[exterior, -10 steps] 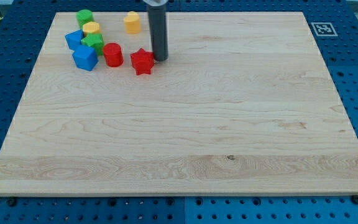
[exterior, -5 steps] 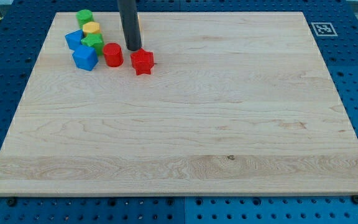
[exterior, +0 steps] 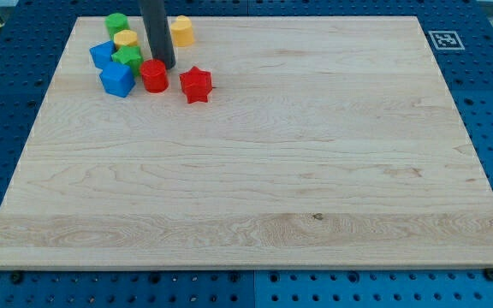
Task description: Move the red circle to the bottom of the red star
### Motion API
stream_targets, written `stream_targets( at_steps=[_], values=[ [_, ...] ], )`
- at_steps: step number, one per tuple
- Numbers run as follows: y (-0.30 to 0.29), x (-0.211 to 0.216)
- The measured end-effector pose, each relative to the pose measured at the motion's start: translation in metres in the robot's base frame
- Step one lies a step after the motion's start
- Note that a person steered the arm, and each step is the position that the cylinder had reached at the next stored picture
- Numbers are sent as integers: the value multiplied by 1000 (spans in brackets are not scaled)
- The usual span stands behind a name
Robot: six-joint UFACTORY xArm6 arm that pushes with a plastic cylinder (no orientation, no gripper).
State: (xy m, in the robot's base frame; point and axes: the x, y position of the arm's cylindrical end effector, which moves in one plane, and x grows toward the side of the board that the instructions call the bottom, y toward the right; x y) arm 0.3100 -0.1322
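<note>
The rod (exterior: 156, 30) runs off the view's top, is partly hidden by the red circle, and contact between my tip (exterior: 164, 67) and red circle (exterior: 154, 75) is indeterminate.

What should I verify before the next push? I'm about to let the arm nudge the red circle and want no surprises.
1. My tip sits at the red circle's upper right edge, on its far side: ok.
2. Red circle already below the red star: not ok, it lies to the star's left.
3. Board below the star free of blocks: ok.
4. Tip touching the circle: cannot tell.
5. Neighbours out of the push path: not ok, the green block and blue block crowd the circle's left.
</note>
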Motion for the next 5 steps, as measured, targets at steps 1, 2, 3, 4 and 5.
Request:
stream_targets(
  at_steps=[1, 2, 3, 4, 5],
  values=[
    [0, 0],
    [-3, -2],
    [-6, -5],
    [-7, -3],
    [-7, 5]
  ],
)
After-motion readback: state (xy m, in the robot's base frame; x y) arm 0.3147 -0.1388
